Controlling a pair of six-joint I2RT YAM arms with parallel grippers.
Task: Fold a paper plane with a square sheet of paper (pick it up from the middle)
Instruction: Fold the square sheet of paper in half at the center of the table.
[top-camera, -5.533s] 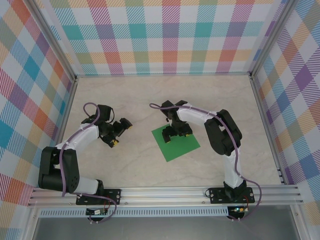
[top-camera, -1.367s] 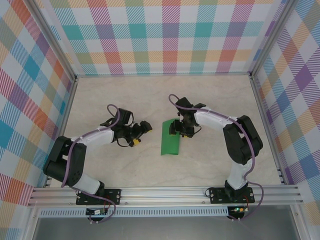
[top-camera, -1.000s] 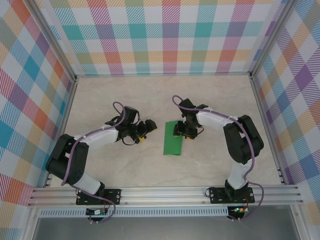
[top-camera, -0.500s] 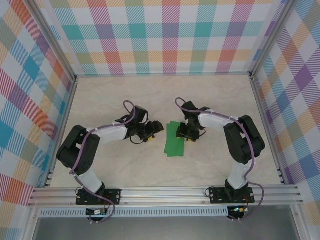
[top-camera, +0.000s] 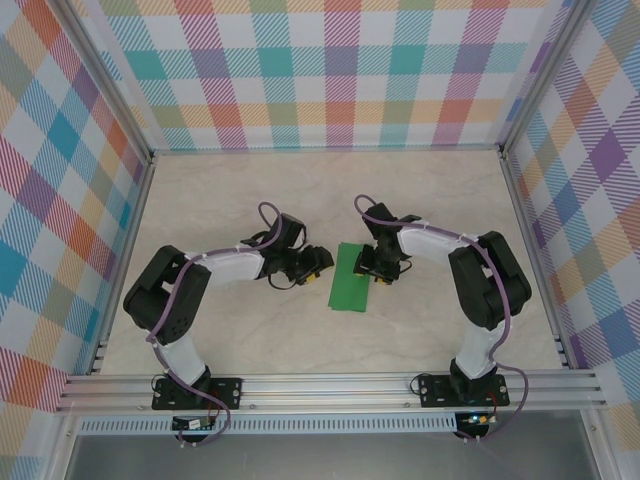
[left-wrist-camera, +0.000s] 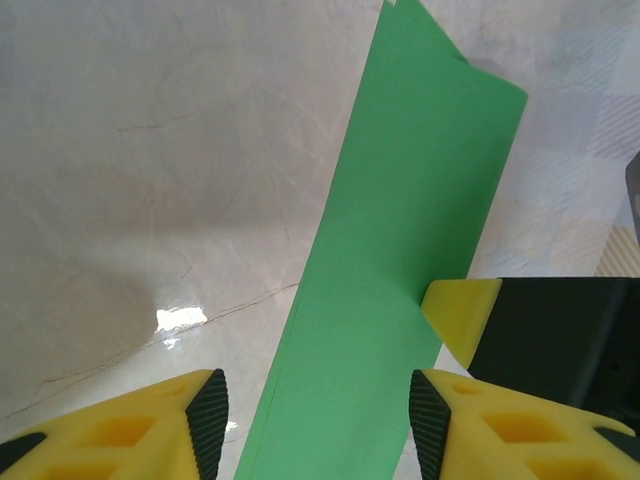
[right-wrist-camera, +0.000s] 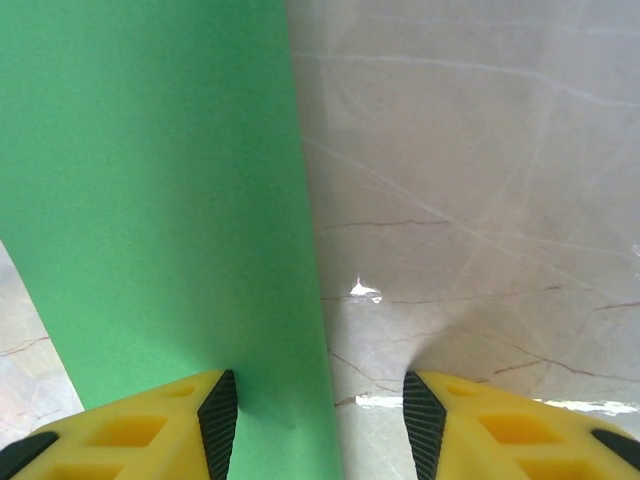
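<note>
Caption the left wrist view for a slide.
Folded green paper lies between the open left jaws, the right arm's fingertip at its edge.

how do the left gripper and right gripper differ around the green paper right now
The left gripper sits on the folded paper's left side, the right gripper on its right side. Paper spans most of the left gripper's gap; the right gripper's gap is half paper, half bare table. Both stand open, low over the paper.
</note>
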